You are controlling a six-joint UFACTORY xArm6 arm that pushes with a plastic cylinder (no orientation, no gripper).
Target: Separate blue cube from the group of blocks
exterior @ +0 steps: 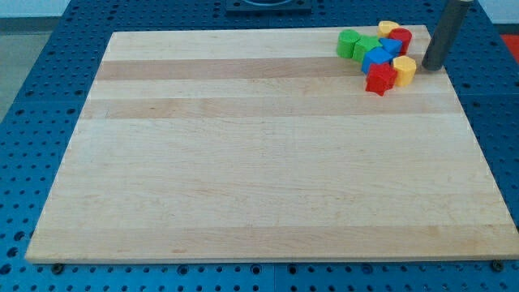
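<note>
Your tool is a bare rod with nothing to open or close; my tip (432,67) rests on the counter (243,162) at three o'clock of the cluster, just beside the yellow block (405,70). The blue cube (375,58) sits mid-cluster, touching the red block (379,79) and the green blocks (355,45). You are lining up; next, push it toward nine o'clock. No containers here.
</note>
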